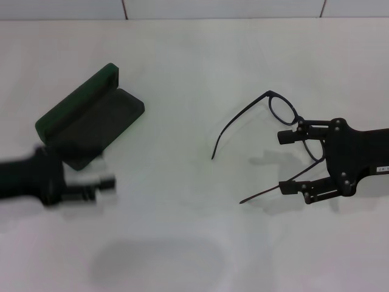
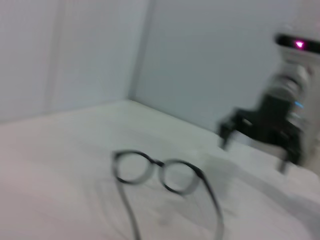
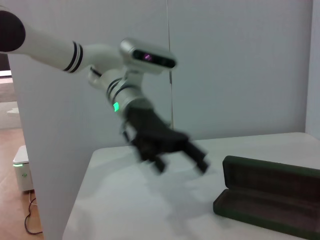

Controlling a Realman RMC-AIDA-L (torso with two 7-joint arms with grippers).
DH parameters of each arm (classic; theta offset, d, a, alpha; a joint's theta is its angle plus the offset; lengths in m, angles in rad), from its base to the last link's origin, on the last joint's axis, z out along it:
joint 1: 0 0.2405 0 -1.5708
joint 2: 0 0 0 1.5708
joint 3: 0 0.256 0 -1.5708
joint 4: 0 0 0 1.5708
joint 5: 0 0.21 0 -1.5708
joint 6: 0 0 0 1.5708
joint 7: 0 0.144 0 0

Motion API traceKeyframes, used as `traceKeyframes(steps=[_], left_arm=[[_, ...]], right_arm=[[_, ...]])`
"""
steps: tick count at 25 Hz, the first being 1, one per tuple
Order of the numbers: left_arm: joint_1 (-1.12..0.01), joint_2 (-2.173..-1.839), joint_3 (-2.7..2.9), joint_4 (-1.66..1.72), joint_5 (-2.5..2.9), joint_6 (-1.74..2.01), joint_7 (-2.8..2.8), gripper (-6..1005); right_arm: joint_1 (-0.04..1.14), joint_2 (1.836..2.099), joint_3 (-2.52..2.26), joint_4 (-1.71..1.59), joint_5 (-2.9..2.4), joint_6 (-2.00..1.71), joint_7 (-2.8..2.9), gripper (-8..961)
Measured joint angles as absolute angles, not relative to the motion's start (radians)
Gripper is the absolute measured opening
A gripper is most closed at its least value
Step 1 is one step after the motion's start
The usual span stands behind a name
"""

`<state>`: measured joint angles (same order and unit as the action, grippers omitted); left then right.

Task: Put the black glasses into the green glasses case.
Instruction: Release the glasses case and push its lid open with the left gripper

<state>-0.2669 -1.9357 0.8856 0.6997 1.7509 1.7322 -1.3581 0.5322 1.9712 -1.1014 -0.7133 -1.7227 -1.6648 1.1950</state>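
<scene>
The right gripper (image 1: 293,162) hovers well above the white counter (image 1: 182,201) on the robot's right, its fingers spread wide, one beside the near lens and bridge of the black glasses (image 1: 279,109) and the other down by the far temple arm, so the frame's near side shows between them in the head view but nothing is clamped yet. The glasses rest on the counter with both temple arms unfolded and trailing toward the middle; the left wrist view shows them (image 2: 160,172) resting with their lenses upright. The right gripper waits still while the left one moves by the case: the pick-up to come would call for closing gently on the frame near the bridge or hinge, since the thin wire offers little to bite on and could skid or twist out. The green glasses case (image 1: 91,121) lies well apart on the robot's left, open, lid raised and its dark lined tray (image 3: 265,210) facing up, ready to receive. The left gripper (image 1: 100,184) hovers just in front of the case's near corner; it is blurred, but set wide open. It is close to the path into the case and may need to clear off before the carry across.
</scene>
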Motion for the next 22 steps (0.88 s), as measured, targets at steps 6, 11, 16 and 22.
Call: traceKeyframes(steps=[6, 11, 16, 22], left_arm=[[-0.334, -1.945, 0.805, 0.951, 1.9, 1.611, -1.688, 861], [-0.457, -1.95, 0.807, 1.135, 2.102, 1.59, -1.921, 861], [-0.604, -1.966, 0.823, 1.184, 2.341, 1.59, -2.046, 861], [-0.69, -1.991, 0.828, 1.14, 2.588, 1.569, -2.086, 861]], right_arm=[[0.532, 1.972, -1.102, -0.712, -1.723, -1.666, 1.196, 866], [0.532, 1.977, -1.103, -0.711, -1.733, -1.666, 1.196, 866], [0.536, 1.984, -1.103, -0.712, -1.749, -1.664, 1.196, 865], [0.564, 1.988, -1.103, -0.705, -1.758, -1.657, 1.197, 865]])
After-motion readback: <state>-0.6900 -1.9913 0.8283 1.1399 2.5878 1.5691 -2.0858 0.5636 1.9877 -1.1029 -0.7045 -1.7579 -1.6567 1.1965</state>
